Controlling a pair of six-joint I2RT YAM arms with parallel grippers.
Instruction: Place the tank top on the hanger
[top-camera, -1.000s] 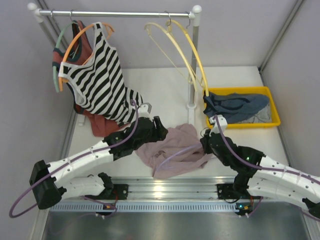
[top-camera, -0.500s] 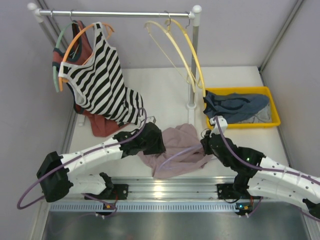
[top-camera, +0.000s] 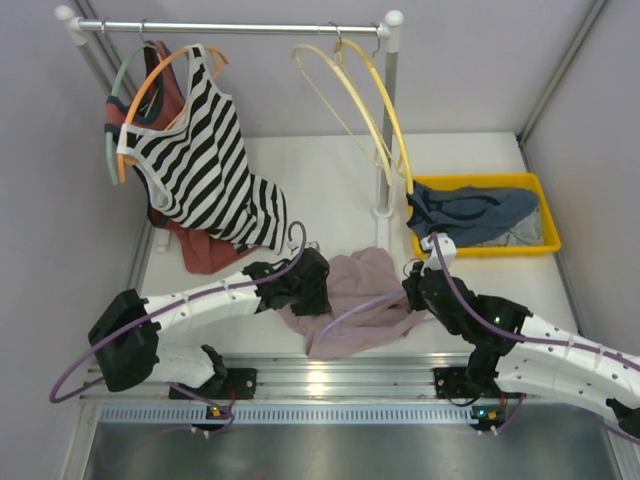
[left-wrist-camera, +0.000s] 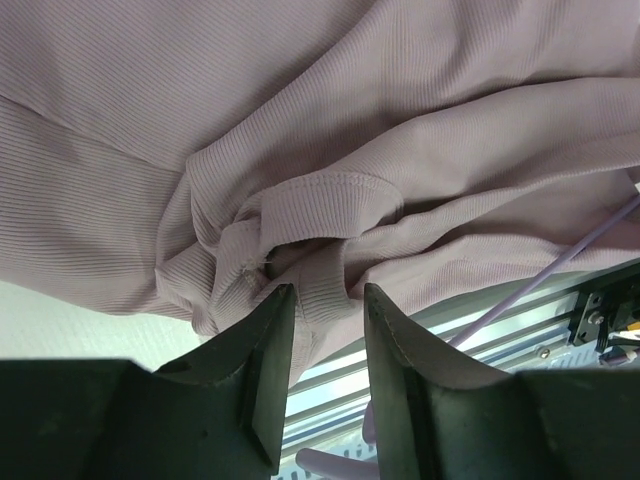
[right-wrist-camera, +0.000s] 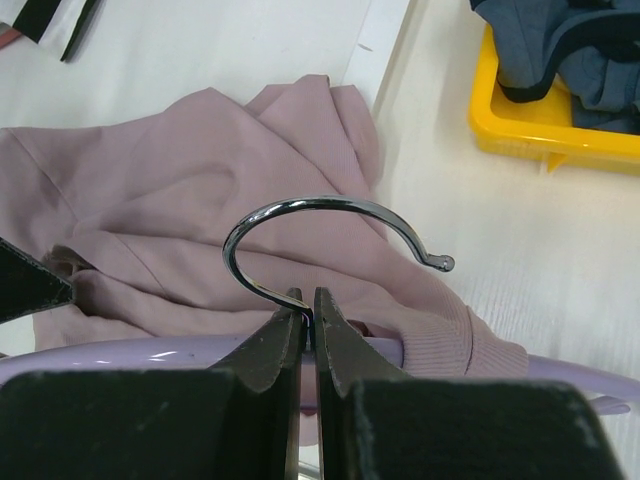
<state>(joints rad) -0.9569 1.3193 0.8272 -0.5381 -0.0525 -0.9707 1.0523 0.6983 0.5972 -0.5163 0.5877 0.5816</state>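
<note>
The pink-mauve tank top (top-camera: 365, 285) lies crumpled on the table between my two arms. My left gripper (top-camera: 312, 285) is at its left edge. In the left wrist view the left gripper (left-wrist-camera: 320, 300) is open, with a fold of the tank top (left-wrist-camera: 300, 130) between its fingertips. My right gripper (top-camera: 414, 290) is at the top's right edge. In the right wrist view it (right-wrist-camera: 308, 305) is shut on the stem of the lavender hanger's metal hook (right-wrist-camera: 300, 205). The hanger (right-wrist-camera: 130, 352) passes into the tank top (right-wrist-camera: 200, 190); its arc (top-camera: 345, 310) shows from above.
A clothes rail (top-camera: 240, 28) stands at the back with a striped top (top-camera: 195, 160) on an orange hanger, a rust-red garment (top-camera: 205, 250) and pale yellow hangers (top-camera: 375, 110). Its post base (top-camera: 382, 212) is behind the tank top. A yellow tray (top-camera: 485, 245) of dark clothes is at the right.
My left arm has lowered its gripper onto the tank top's left edge. The right gripper and hanger have stayed in place.
</note>
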